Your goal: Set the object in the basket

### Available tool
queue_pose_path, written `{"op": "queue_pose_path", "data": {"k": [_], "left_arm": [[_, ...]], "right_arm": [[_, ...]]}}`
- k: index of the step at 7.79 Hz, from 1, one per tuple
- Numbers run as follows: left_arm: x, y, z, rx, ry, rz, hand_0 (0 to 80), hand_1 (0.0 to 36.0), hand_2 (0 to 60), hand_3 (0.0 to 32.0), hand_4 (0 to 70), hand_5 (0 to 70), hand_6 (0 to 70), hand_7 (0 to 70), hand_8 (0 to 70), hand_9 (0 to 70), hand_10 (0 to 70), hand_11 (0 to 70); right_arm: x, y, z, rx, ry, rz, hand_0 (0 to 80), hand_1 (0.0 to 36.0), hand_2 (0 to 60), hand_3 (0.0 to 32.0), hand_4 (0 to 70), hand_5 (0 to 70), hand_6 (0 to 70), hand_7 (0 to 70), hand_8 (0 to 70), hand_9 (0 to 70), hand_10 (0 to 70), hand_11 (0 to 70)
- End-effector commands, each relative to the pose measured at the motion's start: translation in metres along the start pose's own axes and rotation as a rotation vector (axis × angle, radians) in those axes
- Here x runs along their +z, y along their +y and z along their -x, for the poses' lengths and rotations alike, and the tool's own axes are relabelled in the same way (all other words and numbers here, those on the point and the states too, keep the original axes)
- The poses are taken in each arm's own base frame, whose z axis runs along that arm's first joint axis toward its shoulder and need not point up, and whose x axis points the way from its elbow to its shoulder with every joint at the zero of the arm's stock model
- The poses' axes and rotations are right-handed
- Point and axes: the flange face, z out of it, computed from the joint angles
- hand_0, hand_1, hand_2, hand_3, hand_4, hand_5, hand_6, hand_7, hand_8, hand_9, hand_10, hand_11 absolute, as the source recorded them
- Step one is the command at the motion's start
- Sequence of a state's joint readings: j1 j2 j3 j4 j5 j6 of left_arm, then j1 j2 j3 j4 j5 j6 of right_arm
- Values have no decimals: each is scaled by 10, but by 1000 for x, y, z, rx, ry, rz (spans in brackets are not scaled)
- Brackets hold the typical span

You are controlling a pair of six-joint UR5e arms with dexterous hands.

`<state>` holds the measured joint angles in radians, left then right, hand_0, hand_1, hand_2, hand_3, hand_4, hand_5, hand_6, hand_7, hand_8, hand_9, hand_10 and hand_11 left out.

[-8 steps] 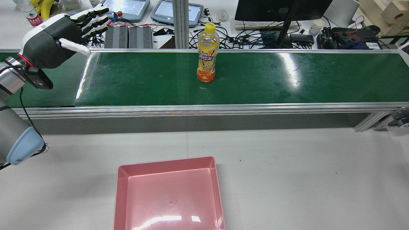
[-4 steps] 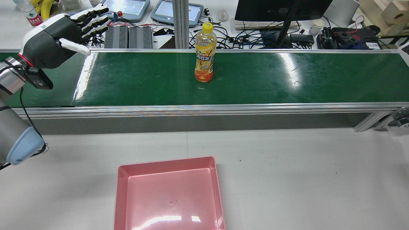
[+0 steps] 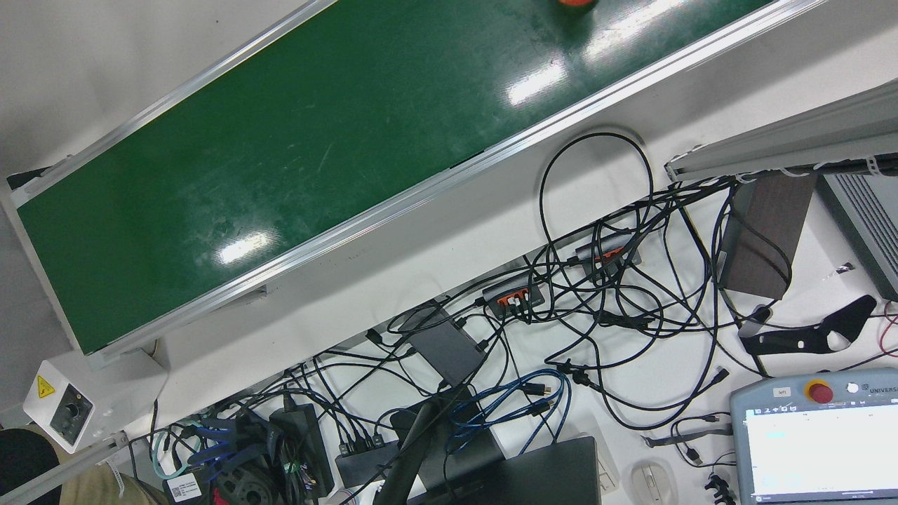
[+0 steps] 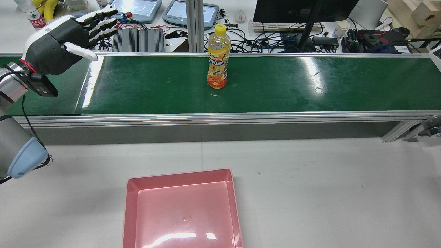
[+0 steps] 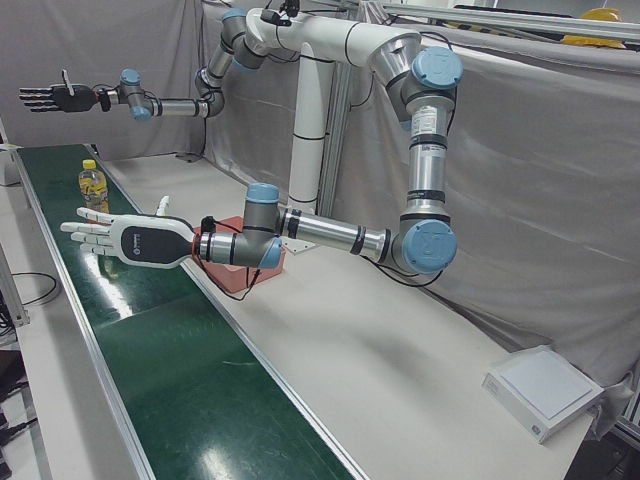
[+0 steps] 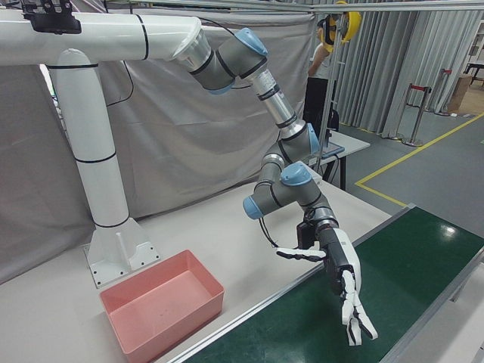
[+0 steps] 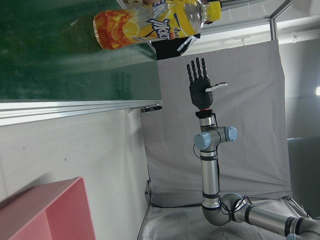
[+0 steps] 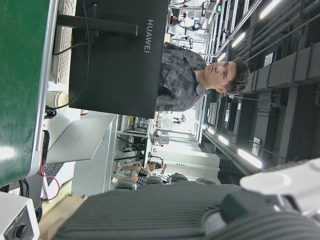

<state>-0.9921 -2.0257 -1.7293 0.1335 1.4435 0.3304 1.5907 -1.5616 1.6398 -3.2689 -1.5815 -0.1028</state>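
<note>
Standing upright near the middle of the long green conveyor belt (image 4: 275, 86), toward its far rail, we see one plastic bottle (image 4: 217, 58) of orange drink with a yellow cap and a printed label; nothing lies between it and either hand; our left hand (image 4: 57, 39) hovers over the belt, well short of its left end, well apart from the bottle, fingers spread wide and holding nothing; our right hand (image 5: 55, 97) hangs in the air past the belt's other end, fingers likewise splayed and empty; one pink plastic basket (image 4: 132, 210), rectangular and glossy, sits empty on the white table (image 4: 327, 193), close to the belt; behind the belt's far rail lie tangled black cables (image 4: 265, 41), a monitor (image 4: 303, 10) and two teach pendants (image 4: 191, 12).
</note>
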Motion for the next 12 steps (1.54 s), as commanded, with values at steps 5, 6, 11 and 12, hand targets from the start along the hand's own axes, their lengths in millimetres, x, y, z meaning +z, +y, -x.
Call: {"op": "queue_pose_path", "data": {"k": [5, 6, 11, 12], "left_arm": [[1, 3, 9, -2, -20, -26, 532, 92, 0, 36, 132, 96, 0, 0, 54, 49, 50, 87], [0, 2, 9, -1, -19, -29, 531, 92, 0, 36, 132, 99, 0, 0, 51, 48, 59, 100], [0, 2, 5, -2, -13, -28, 532, 94, 0, 40, 134, 102, 0, 0, 53, 52, 55, 93], [-5, -3, 7, 6, -16, -38, 528, 86, 0, 34, 133, 105, 0, 0, 56, 54, 58, 98]], "right_arm": [[0, -1, 0, -2, 0, -3, 0, 0, 0, 0, 0, 0, 0, 0, 0, 0, 0, 0], [0, -1, 0, -2, 0, -3, 0, 0, 0, 0, 0, 0, 0, 0, 0, 0, 0, 0], [0, -1, 0, -2, 0, -1, 0, 0, 0, 0, 0, 0, 0, 0, 0, 0, 0, 0], [0, 1, 1, 0, -2, 1, 0, 0, 0, 0, 0, 0, 0, 0, 0, 0, 0, 0]]}}
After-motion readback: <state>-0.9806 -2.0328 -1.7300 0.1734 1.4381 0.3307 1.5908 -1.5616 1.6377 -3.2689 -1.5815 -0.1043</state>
